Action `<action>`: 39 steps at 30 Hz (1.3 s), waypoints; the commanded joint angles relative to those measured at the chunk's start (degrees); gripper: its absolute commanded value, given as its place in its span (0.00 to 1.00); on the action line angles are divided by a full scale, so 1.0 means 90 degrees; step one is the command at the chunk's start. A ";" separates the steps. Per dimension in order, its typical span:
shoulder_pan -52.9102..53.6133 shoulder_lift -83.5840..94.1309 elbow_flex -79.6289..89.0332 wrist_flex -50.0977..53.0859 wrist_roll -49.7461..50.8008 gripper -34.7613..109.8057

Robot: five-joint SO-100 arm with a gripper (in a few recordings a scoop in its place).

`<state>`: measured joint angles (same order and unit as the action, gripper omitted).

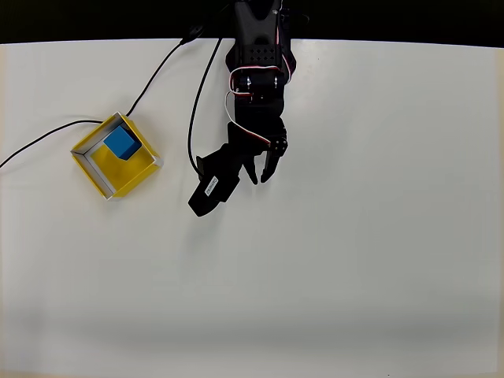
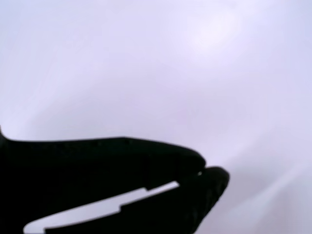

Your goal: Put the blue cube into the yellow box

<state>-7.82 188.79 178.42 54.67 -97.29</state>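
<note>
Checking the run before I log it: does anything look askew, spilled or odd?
Nothing stands out. The blue cube sits inside the yellow box, near its upper corner in the overhead view. The gripper is apart from the box, fingertips together in the wrist view, holding nothing.

In the overhead view the white surface (image 1: 354,260) lies bare right of and below the gripper (image 1: 257,175). Leftward, two black cables (image 1: 191,118) cross the surface near the yellow box (image 1: 118,183), whose upper corner the blue cube (image 1: 121,143) fills.

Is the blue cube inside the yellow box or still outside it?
Inside. In the overhead view the blue cube sits on the floor of the yellow box, near its upper corner, with the walls all around it.
</note>
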 commanded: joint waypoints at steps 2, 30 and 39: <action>0.0010 0.0313 0.0146 0.0664 0.0049 0.24; 0.0684 0.0303 0.0205 0.2568 0.0635 0.24; 0.0674 0.0303 0.0205 0.2568 0.0635 0.24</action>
<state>-1.32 190.02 178.59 76.90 -91.05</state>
